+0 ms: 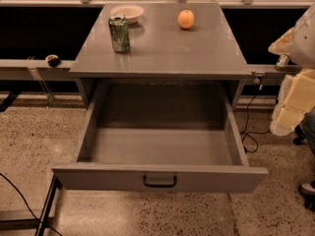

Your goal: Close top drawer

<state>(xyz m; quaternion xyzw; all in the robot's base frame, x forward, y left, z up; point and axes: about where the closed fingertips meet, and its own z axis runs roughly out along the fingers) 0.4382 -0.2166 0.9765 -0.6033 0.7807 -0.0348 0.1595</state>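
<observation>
The top drawer [160,146] is a wide grey metal tray, pulled far out of the grey cabinet [162,48] toward me. Its inside is empty. Its flat front panel [98,177] faces me, with a small dark handle [159,181] at the centre. No other drawers show below it. My gripper [290,97] shows as white and cream parts at the right edge of the view. It is higher than the drawer's right side, to the right of the cabinet and apart from the drawer.
On the cabinet top stand a green can [119,33], a white bowl [127,13] and an orange [186,19]. A rail [34,65] runs behind on both sides. Cables [248,132] lie on the speckled floor. A dark object [307,188] sits at lower right.
</observation>
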